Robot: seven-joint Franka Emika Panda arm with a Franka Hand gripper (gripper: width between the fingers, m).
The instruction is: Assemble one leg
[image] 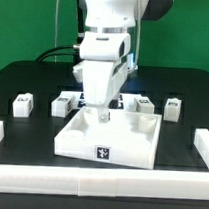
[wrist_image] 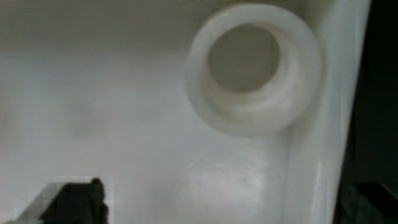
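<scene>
**Exterior view.** The white panel (image: pixel 80 141) rests on the black table (image: pixel 31 123), with a square tag on its front wall. The gripper (image: pixel 100 114) points straight down astride the panel's rear wall, one finger inside the panel and one outside. The fingers are spread, not closed on anything. One leg (image: pixel 23 105) lies on the table behind the panel, well off toward the exterior view's left. A second leg (image: pixel 62 103) lies just behind the panel's rear corner on that side. A third leg (image: pixel 173 106) lies behind the panel's opposite rear corner.

**Wrist view.** The panel's white inner surface fills the picture. A raised round socket (wrist_image: pixel 249 70) sits beside the panel's rim. Two dark fingertips show, one close above the panel floor and one beyond the rim.
</scene>
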